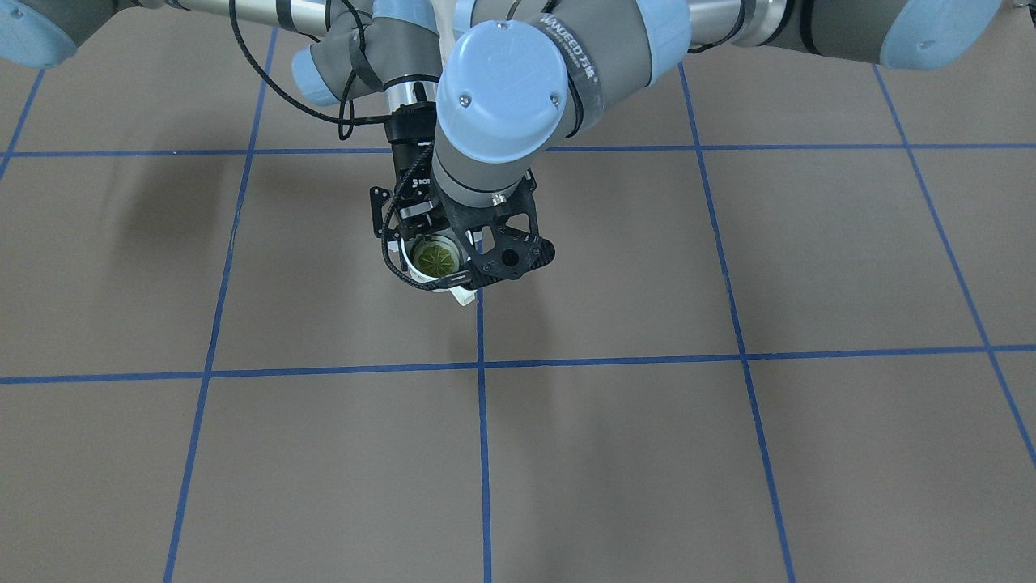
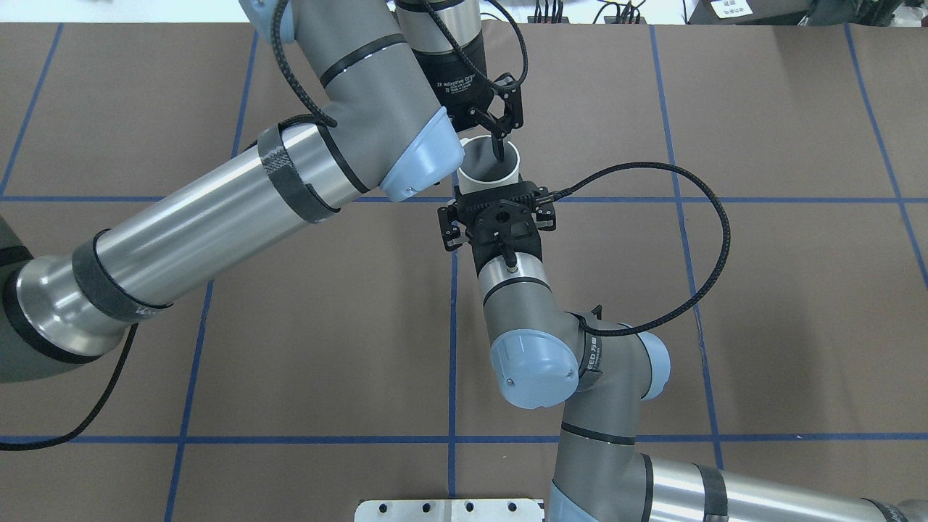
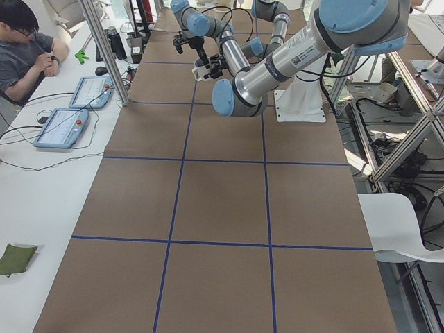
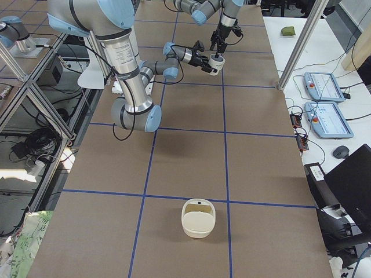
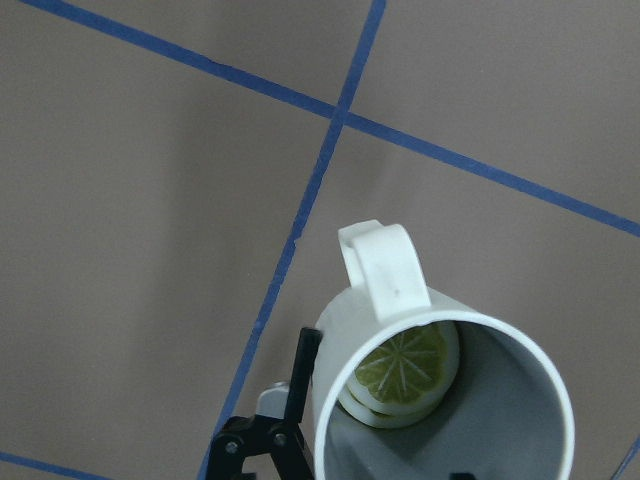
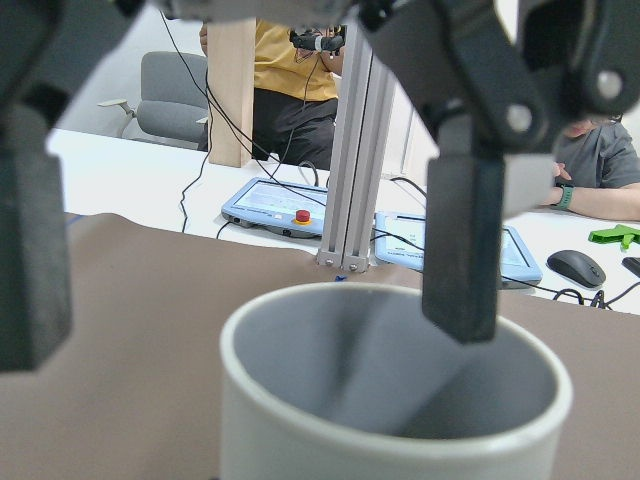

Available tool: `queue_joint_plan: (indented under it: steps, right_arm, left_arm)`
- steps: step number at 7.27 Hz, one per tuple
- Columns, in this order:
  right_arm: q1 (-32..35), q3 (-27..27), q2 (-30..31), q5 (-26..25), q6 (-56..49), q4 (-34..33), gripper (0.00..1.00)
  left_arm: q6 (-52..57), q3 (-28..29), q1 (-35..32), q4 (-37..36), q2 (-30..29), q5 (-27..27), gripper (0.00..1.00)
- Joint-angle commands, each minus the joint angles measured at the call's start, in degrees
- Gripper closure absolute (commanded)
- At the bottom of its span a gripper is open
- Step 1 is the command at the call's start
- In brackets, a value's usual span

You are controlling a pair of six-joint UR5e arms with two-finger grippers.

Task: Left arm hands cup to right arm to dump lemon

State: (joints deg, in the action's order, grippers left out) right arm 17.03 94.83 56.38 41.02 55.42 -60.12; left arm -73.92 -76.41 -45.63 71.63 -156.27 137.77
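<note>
Cream-white cup (image 2: 490,170) is up off the bench (image 1: 728,453), near its middle, roughly upright with the mouth up. The lemon (image 5: 405,370) lies flat in the bottom. The left gripper (image 2: 499,141) comes in from above and is letting go of the rim, one finger dipped inside the mouth and the other outside the wall, so it no longer carries the load. The right gripper (image 1: 421,235) comes in level from the robot's side, aimed at the cup's side wall, and its wrist view looks straight across the mouth. Its fingers are spread. That view shows a gap between one finger (image 6: 35,230) and the wall, and I can't see the other side clearly, but I'd call it closed on the cup's body. Key relation: the cup body sits between the right fingers with its axis vertical and crosswise to their reach. The handle points to the operators' side, away from the right wrist. My read is that the handover is at the release stage. The right fingers have closed on the wall below the rim, and the left is letting go. Risk: the cup tips if the right lets go early.
</note>
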Motion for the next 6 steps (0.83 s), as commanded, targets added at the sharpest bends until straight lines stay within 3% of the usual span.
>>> queue_joint_plan:
  steps: [1,3,5,6]
  right_arm:
    - [2.29,1.74,2.74,2.47,-0.22,0.18,1.00]
    - [7.20,9.11,11.60,10.89,-1.01,2.27,1.00]
    - [11.50,9.58,21.79,15.47,-5.31,17.67,1.00]
    - [15.10,10.28,26.45,21.50,-5.41,22.28,1.00]
  left_arm:
    - [2.36,0.47,-4.27,0.00,0.09,-0.04,0.00]
    - [5.01,0.73,-7.10,0.00,1.31,-0.65,0.00]
    - [6.59,0.12,-7.54,-0.18,1.32,-0.92,0.00]
    - [6.51,-0.14,-7.63,-0.27,1.41,-0.92,0.00]
